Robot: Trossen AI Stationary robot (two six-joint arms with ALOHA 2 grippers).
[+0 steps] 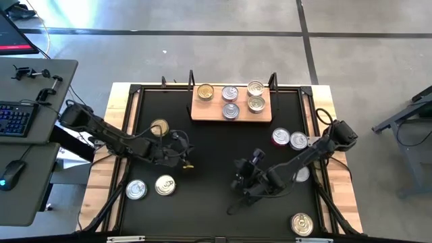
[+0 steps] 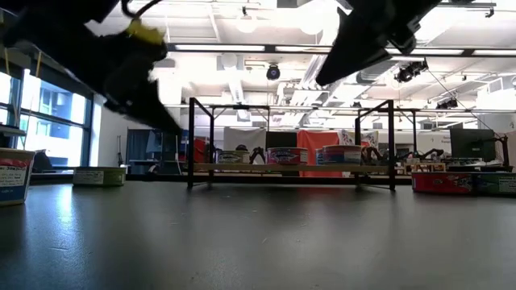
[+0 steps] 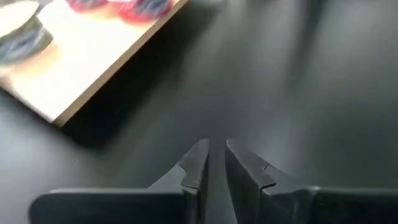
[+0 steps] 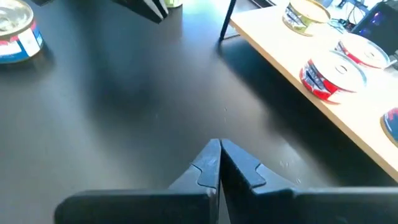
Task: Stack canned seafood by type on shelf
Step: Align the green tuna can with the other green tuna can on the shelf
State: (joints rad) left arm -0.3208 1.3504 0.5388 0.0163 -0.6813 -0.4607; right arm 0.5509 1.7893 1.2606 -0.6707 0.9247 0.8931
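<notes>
The wooden shelf [image 1: 231, 102] stands at the table's far middle and carries several tins, among them a gold one [image 1: 205, 92] and a silver one [image 1: 231, 111]. Loose tins rest on their bases on the black tabletop: a gold one [image 1: 159, 127] at the left, a silver [image 1: 136, 190] and a gold [image 1: 165, 184] one near left, a red-sided [image 1: 281, 137] and a silver [image 1: 298, 140] one at the right. My left gripper [image 3: 216, 149] hovers over bare table left of centre, its fingers a narrow gap apart and holding nothing. My right gripper [image 4: 219, 149] hovers right of centre, shut and empty.
A gold tin [image 1: 302, 223] sits near the table's front right corner, and another tin [image 1: 303, 175] lies partly under my right arm. The shelf's black posts [image 2: 192, 141] rise at its ends. Bare tabletop [image 1: 212, 145] lies between the two grippers and the shelf.
</notes>
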